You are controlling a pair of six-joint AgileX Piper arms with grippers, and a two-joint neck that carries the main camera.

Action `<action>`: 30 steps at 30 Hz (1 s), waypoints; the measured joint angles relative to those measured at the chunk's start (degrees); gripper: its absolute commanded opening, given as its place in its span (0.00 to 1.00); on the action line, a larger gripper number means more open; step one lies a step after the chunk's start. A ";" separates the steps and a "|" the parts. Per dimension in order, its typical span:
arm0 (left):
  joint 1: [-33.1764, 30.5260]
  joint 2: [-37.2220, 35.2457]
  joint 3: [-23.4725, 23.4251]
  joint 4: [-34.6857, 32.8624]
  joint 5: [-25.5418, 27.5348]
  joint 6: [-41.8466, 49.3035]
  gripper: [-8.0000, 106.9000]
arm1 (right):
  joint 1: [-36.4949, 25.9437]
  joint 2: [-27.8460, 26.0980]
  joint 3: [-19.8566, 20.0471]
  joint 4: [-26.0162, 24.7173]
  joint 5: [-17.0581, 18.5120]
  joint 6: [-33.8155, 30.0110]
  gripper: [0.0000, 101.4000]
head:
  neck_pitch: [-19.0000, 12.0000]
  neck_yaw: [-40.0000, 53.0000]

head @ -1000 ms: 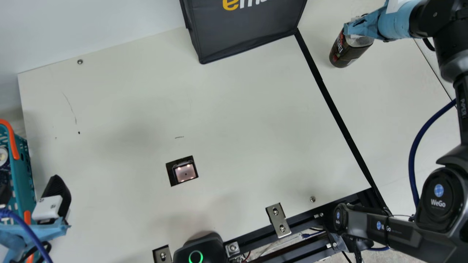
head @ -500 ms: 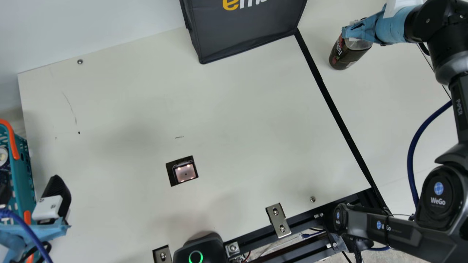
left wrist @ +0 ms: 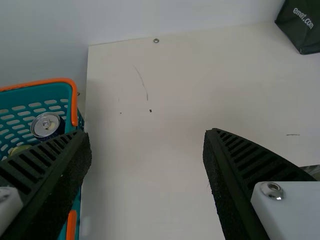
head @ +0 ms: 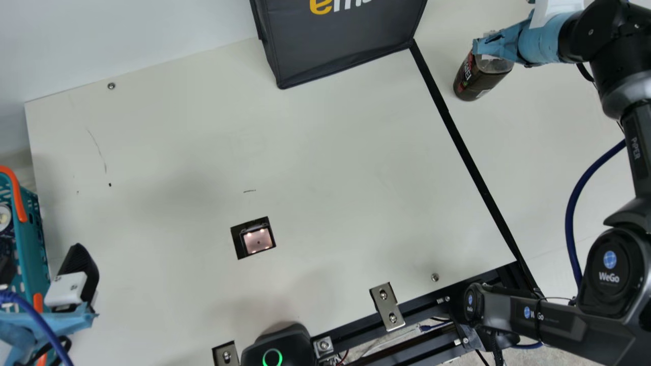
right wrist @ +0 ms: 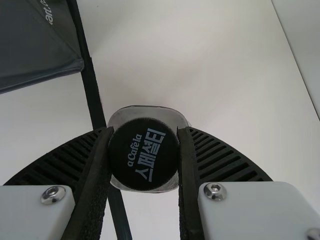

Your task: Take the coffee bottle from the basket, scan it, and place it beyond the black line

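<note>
Black-capped coffee bottle (head: pixel 477 81): clamped near its top by the right gripper (right wrist: pixel 144 131), at far right, just right of the black line (head: pixel 473 170). Likely next: seat base, release.

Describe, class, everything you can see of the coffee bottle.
The coffee bottle is dark, clear near its shoulder, apparently plastic, with a printed label and a round black cap facing up. It is beyond the black line, its cap clamped between the jaws of the right gripper. Whether its base meets the table is unclear.
</note>
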 measured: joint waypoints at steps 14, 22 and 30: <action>0.00 0.00 0.00 0.00 0.00 0.00 0.85 | 0.31 -0.49 1.07 0.45 -1.01 0.40 0.83 | 0.00 0.09; 0.00 0.00 0.00 0.00 0.00 0.00 0.85 | 0.19 -1.02 0.58 0.87 -0.65 0.40 0.90 | 0.00 0.00; 0.00 0.00 0.00 0.00 0.00 0.00 0.85 | 0.06 -2.18 -0.29 1.47 0.50 0.40 0.90 | 0.00 0.09</action>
